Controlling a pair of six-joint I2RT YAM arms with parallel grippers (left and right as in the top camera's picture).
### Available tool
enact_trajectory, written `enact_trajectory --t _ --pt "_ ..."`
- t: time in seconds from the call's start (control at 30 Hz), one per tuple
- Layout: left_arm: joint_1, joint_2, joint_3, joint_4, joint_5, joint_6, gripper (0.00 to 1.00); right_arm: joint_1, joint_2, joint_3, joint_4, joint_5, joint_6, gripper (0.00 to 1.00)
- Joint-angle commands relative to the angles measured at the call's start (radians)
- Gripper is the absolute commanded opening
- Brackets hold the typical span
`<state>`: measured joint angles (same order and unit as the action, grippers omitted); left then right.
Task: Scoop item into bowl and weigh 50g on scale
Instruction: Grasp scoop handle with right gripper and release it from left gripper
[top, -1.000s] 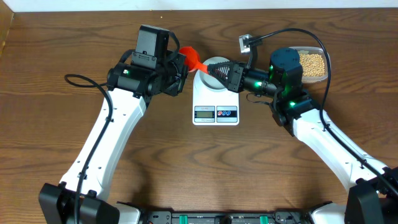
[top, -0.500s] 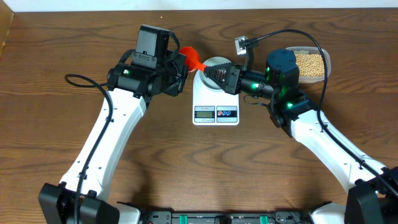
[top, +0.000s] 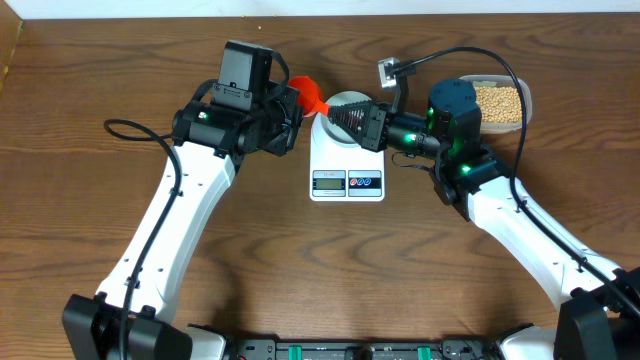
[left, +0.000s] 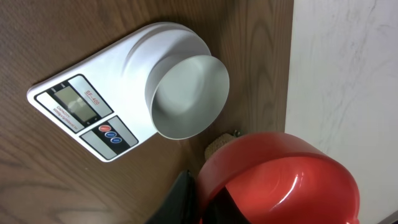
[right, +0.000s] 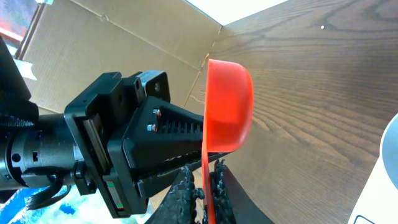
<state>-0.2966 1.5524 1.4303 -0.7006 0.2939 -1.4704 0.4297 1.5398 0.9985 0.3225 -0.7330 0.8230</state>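
The white scale (top: 347, 160) lies mid-table with the pale bowl (top: 347, 99) on its far end. In the left wrist view the bowl (left: 186, 93) is empty on the scale (left: 81, 106). A red scoop (top: 310, 95) hangs just left of the bowl, between both grippers. My left gripper (top: 297, 103) holds it at the cup end (left: 286, 180). My right gripper (top: 335, 116) reaches over the bowl, and its fingers (right: 204, 193) are shut on the thin scoop handle (right: 230, 106). The tan beans (top: 500, 102) lie in a clear tub behind my right arm.
The clear tub (top: 524, 108) stands at the back right near the table's far edge. A cardboard box (right: 124, 37) stands beyond the table's left side. The right arm's cable (top: 450, 55) loops above the scale.
My right gripper moved only slightly left over the bowl, already at the scoop handle, then stopped. The left arm and scoop stayed put.
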Motion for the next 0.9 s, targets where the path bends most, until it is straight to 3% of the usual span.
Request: enact_trajectory --t 0.0,0.27,0.3,0.43,0.6,0.73,0.87 --pt "-0.004 0.010 0.000 -0.005 0.012 -0.009 0.07 0.006 0.002 0.019 0.002 0.009 0.000 0.06" --pt "-0.004 0.010 0.000 -0.006 0.011 -0.009 0.08 0.006 0.002 0.019 -0.001 0.009 0.000 0.01" --pt "-0.004 0.010 0.000 -0.006 0.012 -0.009 0.13 0.006 0.002 0.019 -0.001 0.009 0.000 0.01" --pt "-0.004 0.010 0.000 -0.006 0.016 -0.008 0.17 0.006 0.002 0.019 -0.001 0.009 0.000 0.01" --pt "-0.004 0.010 0.000 -0.005 0.039 -0.008 0.37 -0.001 0.002 0.019 -0.001 0.010 0.000 0.01" --pt "-0.004 0.009 0.000 0.003 0.039 0.039 0.61 -0.005 0.002 0.019 -0.003 0.011 0.000 0.01" --pt "-0.004 0.009 0.000 0.031 0.039 0.122 0.69 -0.005 0.002 0.019 -0.037 0.051 -0.001 0.01"
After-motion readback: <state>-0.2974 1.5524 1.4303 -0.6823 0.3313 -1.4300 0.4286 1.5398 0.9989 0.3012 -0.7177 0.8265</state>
